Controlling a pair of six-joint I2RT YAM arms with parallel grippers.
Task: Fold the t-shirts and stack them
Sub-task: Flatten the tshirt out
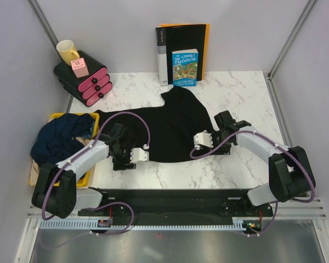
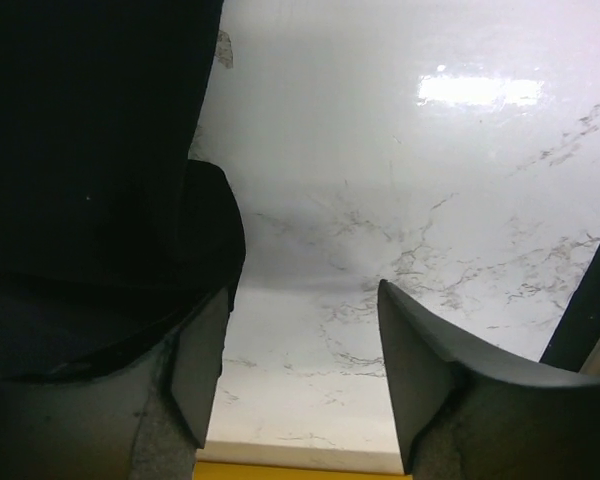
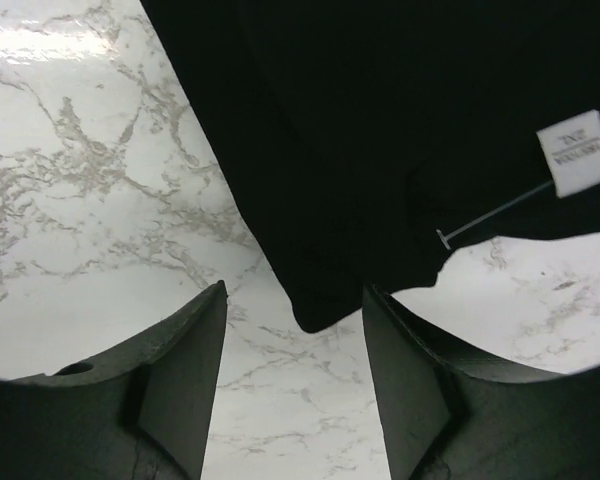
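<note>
A black t-shirt (image 1: pixel 164 129) lies spread on the marble table, one sleeve pointing to the back. My left gripper (image 1: pixel 119 159) is open at its near left edge. In the left wrist view (image 2: pixel 302 288) only marble lies between the jaws, and the black cloth (image 2: pixel 90 150) bunches against the left finger. My right gripper (image 1: pixel 215 147) is open at the shirt's near right edge. In the right wrist view (image 3: pixel 294 288) a corner of the shirt (image 3: pixel 380 120) reaches down between the fingertips, and a white tag (image 3: pixel 577 152) shows. A navy t-shirt (image 1: pixel 60 137) is heaped on tan cloth (image 1: pixel 34 170).
A yellow bin (image 1: pixel 86 176) holds the heap off the table's left edge. A black and pink drawer unit (image 1: pixel 85 79) with a yellow mug (image 1: pixel 67 51) stands at the back left. A black binder with an orange back (image 1: pixel 181 38) and a book (image 1: pixel 185 67) stand at the back.
</note>
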